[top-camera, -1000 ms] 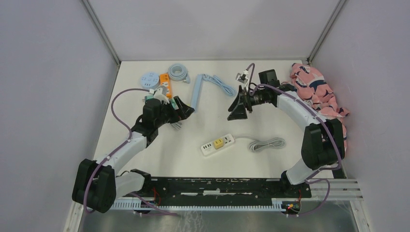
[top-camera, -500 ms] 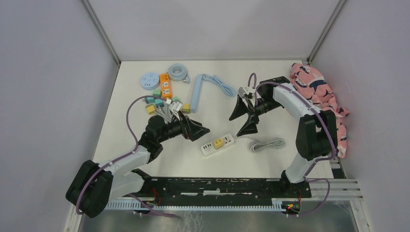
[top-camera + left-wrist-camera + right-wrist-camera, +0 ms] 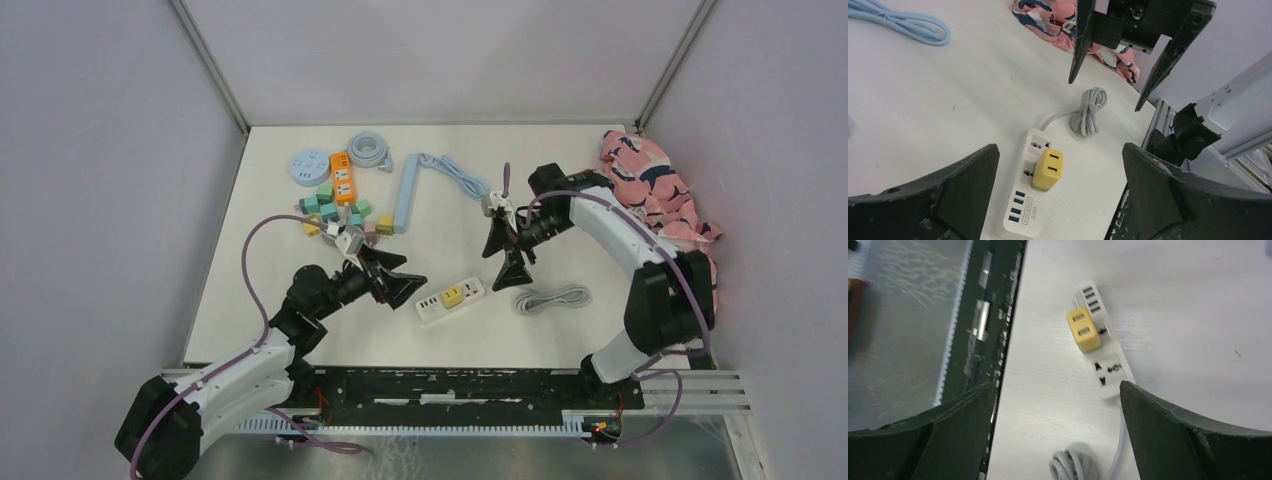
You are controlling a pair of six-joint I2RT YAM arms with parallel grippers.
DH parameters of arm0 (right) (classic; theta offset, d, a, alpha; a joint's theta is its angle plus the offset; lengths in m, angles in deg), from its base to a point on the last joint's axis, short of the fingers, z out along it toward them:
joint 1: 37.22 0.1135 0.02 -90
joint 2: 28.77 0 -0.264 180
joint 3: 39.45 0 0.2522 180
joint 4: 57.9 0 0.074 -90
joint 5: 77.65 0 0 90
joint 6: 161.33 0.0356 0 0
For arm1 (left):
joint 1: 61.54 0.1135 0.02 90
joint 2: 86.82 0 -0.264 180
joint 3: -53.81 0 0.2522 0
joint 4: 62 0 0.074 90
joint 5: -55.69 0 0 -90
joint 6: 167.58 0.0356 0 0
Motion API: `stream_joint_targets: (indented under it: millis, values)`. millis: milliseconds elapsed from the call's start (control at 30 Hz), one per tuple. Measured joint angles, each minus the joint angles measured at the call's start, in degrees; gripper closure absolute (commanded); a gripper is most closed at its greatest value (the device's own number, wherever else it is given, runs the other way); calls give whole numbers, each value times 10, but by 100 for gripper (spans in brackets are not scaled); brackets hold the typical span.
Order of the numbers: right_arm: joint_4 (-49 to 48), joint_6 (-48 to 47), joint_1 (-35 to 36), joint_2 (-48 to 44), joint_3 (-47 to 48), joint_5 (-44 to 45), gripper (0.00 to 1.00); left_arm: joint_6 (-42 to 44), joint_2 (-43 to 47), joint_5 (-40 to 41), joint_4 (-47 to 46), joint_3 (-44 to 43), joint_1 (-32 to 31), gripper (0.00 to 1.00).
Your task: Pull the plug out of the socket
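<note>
The yellow plug (image 3: 1047, 170), in the white socket strip (image 3: 1020, 220) on the bench (image 3: 948, 100) between two pairs of empty, wide-apart jaws, is probably tight, the strip light: pinch its flat sides

Left gripper (image 3: 410, 284) moved off the adapter pile (image 3: 335, 208) far left of the power strip (image 3: 430, 307) and now sits just left of the strip, pointing at it. Right gripper (image 3: 502, 258) dropped from well behind the strip to just beyond its cord end. Adapter pile now uncovered.
</note>
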Motion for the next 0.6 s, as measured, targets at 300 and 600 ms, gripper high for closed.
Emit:
stream_joint_targets:
  millis: [300,600]
  values:
    - [-291,226,30,-202,-166,118,0,20,26,32,-9,52,0,1]
    - [-329,230,61,-183,-182,136,0,29,26,27,-35,60,0,0]
